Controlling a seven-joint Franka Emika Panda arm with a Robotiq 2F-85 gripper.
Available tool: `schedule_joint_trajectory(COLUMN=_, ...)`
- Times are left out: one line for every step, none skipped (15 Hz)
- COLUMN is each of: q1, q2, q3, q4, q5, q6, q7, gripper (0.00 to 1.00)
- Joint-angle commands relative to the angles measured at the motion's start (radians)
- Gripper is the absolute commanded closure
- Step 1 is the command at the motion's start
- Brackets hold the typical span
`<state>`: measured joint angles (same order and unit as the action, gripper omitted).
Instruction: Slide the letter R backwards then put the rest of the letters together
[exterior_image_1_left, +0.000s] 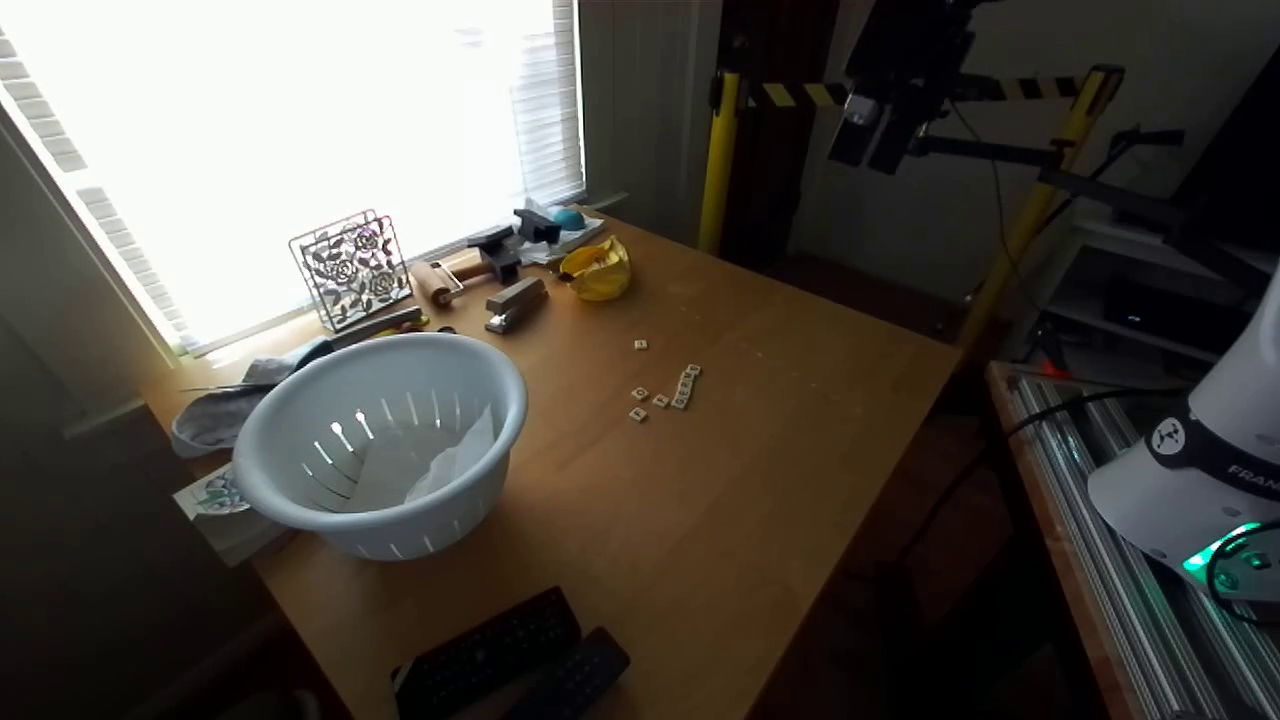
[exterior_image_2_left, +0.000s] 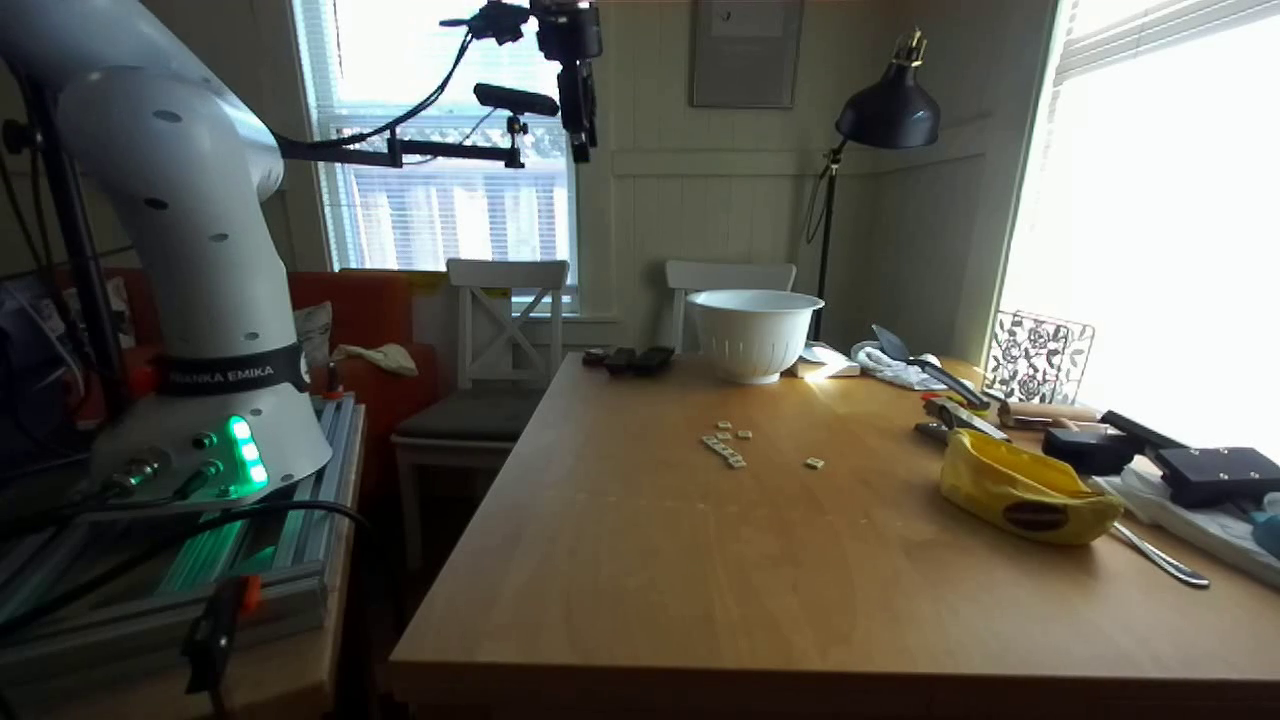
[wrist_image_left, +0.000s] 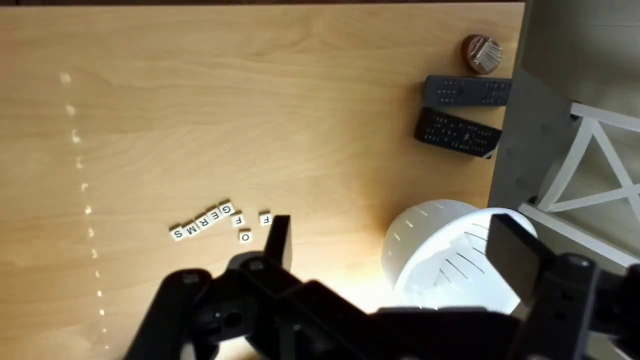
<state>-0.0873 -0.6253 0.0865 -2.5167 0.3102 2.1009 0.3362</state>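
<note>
A white colander (exterior_image_2_left: 755, 338) is standing on the desk (exterior_image_2_left: 640, 580), holding something pale (exterior_image_1_left: 455, 465), indistinct; the tool (wrist_image_left: 392, 235) is hanging spread.

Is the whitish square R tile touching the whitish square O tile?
Apart: the wrist view shows light-brown wooden tabletop between the R tile and O tile.

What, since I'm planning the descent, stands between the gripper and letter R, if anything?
Nothing visible: the open gripper hangs high, only air showing between it and letter R. The E tile and M tile closely flank it.
</note>
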Motion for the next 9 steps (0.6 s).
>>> schedule_joint_trajectory(q1=0.018, q2=0.120, q3=-0.049, q4=0.035, q5=-0.093, q6=-0.017, q7=-0.143, gripper=0.00)
schedule_joint_trajectory(q1=0.018, q2=0.150, q3=-0.058, q4=0.038, q5=-0.123, q6=-0.021, q7=-0.183, gripper=0.00)
schedule_joint_trajectory(q1=0.017, q2=0.175, q3=-0.065, q4=0.045, q5=-0.151, q6=-0.031, q7=-0.218, gripper=0.00)
schedule_joint_trajectory(q1=0.014, q2=0.202, q3=-0.068, q4=0.046, q5=-0.178, q6=-0.013, q7=-0.241, gripper=0.00)
schedule_joint_trajectory(q1=0.020, q2=0.139, q3=-0.067, q4=0.010, q5=-0.136, q6=-0.001, q7=-0.187, gripper=0.00)
schedule_joint_trajectory(q1=0.020, q2=0.163, q3=-0.073, q4=0.013, q5=-0.151, q6=0.000, q7=-0.209, gripper=0.00)
schedule_joint_trajectory(q1=0.021, q2=0.181, q3=-0.076, q4=0.017, q5=-0.157, q6=0.000, q7=-0.221, gripper=0.00)
schedule_joint_trajectory(q1=0.021, q2=0.191, q3=-0.077, q4=0.022, q5=-0.159, q6=0.000, q7=-0.226, gripper=0.00)
schedule_joint_trajectory(q1=0.021, q2=0.195, q3=-0.077, q4=0.025, q5=-0.161, q6=0.000, q7=-0.228, gripper=0.00)
